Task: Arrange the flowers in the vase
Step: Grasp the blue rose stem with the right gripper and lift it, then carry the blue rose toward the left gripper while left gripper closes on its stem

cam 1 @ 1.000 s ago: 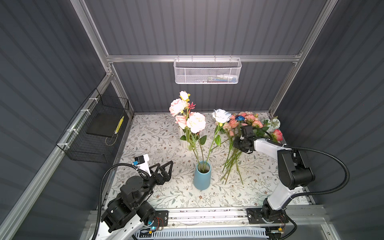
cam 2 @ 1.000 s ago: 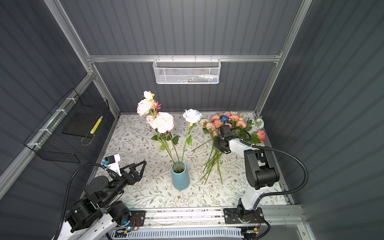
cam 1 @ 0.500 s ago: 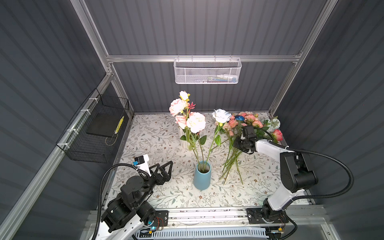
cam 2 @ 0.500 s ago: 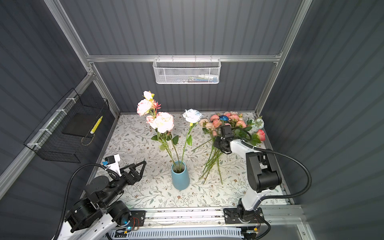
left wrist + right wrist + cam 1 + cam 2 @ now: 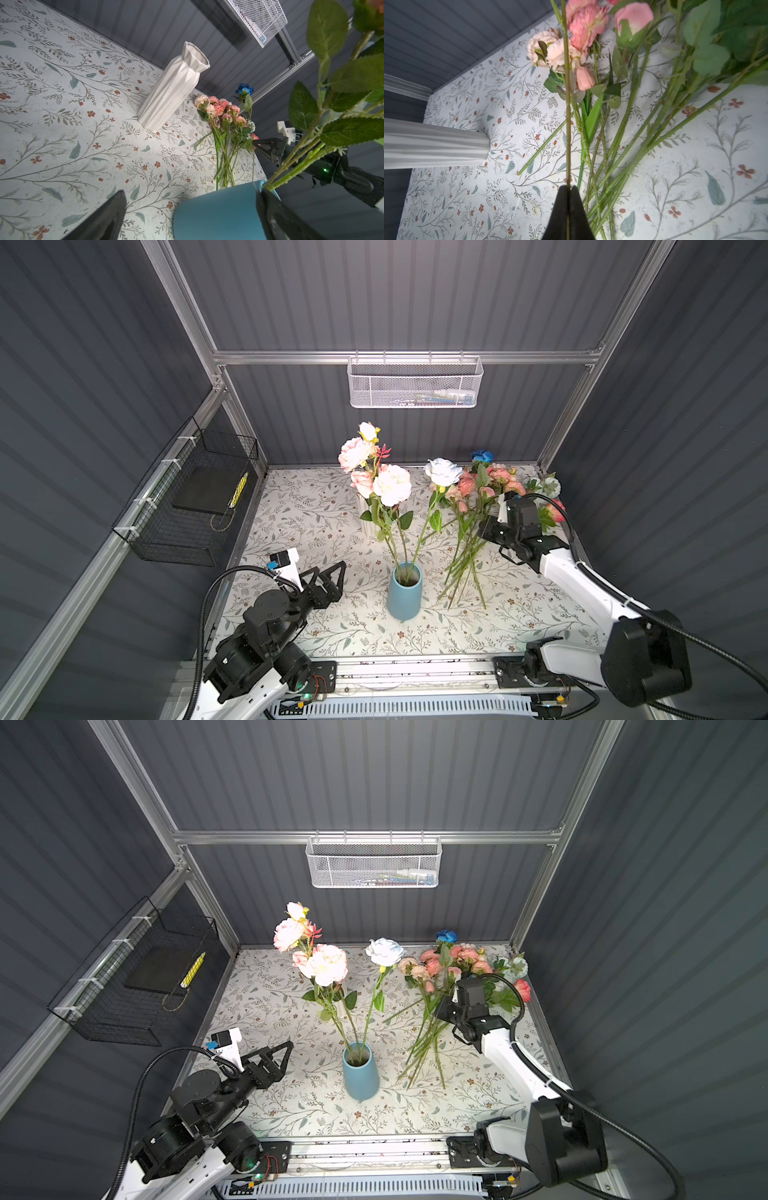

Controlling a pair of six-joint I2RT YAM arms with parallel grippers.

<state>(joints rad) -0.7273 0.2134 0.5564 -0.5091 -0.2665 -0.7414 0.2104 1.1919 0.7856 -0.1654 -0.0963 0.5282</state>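
Blue rose stem [image 5: 567,104] tight between right jaws

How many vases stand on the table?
2: a blue vase, front middle, holding flowers; a white vase behind it, empty, partly hidden by them in both top views.

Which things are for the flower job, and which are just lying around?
For the job: blue vase, loose flowers, blue rose in the right end effector.
Just around: white vase, white mesh basket, black wire basket.
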